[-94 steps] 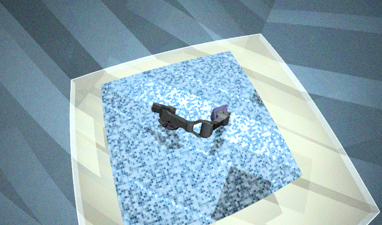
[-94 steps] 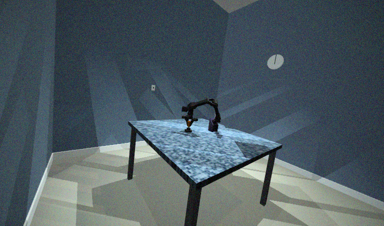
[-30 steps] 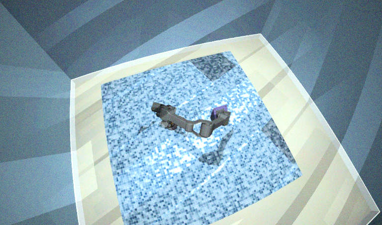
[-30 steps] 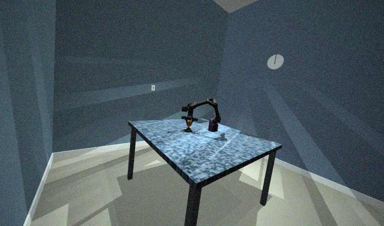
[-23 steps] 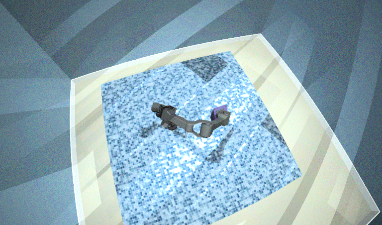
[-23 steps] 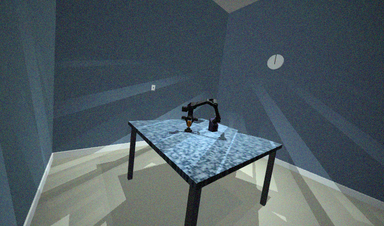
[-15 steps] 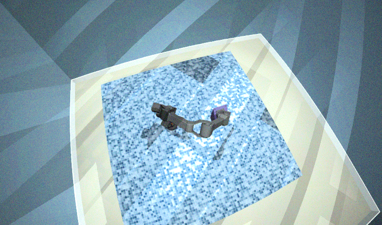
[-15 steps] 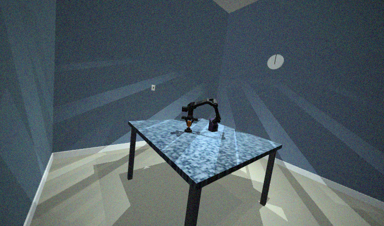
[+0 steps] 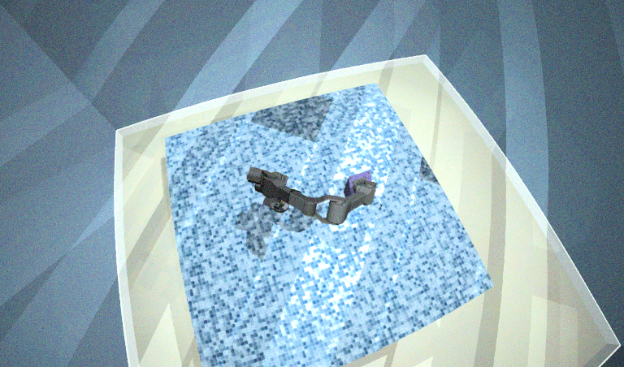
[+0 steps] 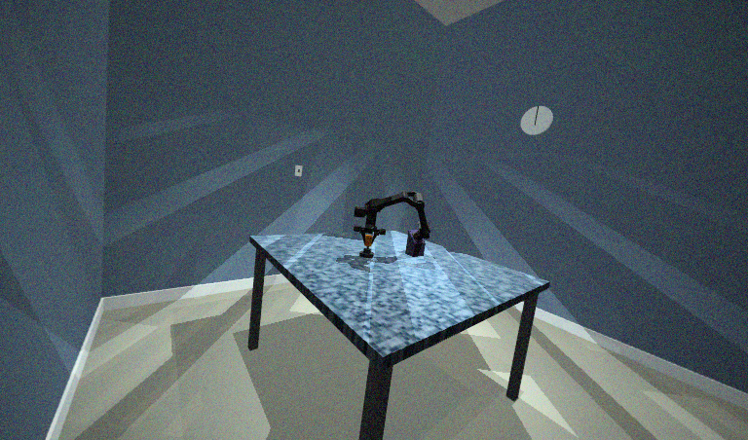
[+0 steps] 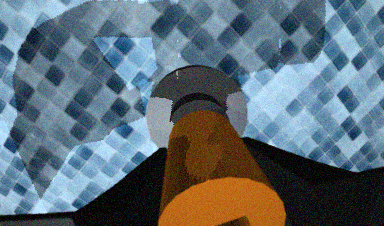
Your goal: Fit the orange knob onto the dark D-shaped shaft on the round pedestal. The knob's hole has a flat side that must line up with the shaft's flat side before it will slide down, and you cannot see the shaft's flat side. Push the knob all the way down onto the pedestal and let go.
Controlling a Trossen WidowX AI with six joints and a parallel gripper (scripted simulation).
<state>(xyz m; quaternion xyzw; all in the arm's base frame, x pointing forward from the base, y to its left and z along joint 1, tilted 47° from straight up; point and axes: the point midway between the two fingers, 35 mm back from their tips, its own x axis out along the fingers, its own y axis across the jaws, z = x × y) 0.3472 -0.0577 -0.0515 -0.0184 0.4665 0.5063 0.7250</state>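
1. Orange knob [image 10: 368, 240] [image 11: 220, 201] is pinched between the two fingers of the gripper [image 10: 368, 240] [image 11: 204, 150]; its top face is tipped toward the wrist view, and its lower end projects beyond the fingertips.
2. Grasp is judged complete, as is carriage to the shaft. Release remains undone.
3. Dark shaft [image 10: 367, 249] [image 11: 200, 106] is seen at the knob's lower end. Whether the hole has been entered, or the knob merely rests on the tip, cannot be told.
4. Flat-side alignment is unconfirmed; slow turning under light downward pressure is judged necessary if the knob binds.
5. Round pedestal [image 9: 276, 210] [image 10: 366, 254] [image 11: 197, 83] lies below the knob, on the table [image 9: 322, 299] [image 10: 419, 292]. Full seating is judged not reached, since a dark stretch shows between knob and disc.
6. Purple block [image 9: 361, 176] [image 10: 411, 243] is noted farther off, by the arm's foot.
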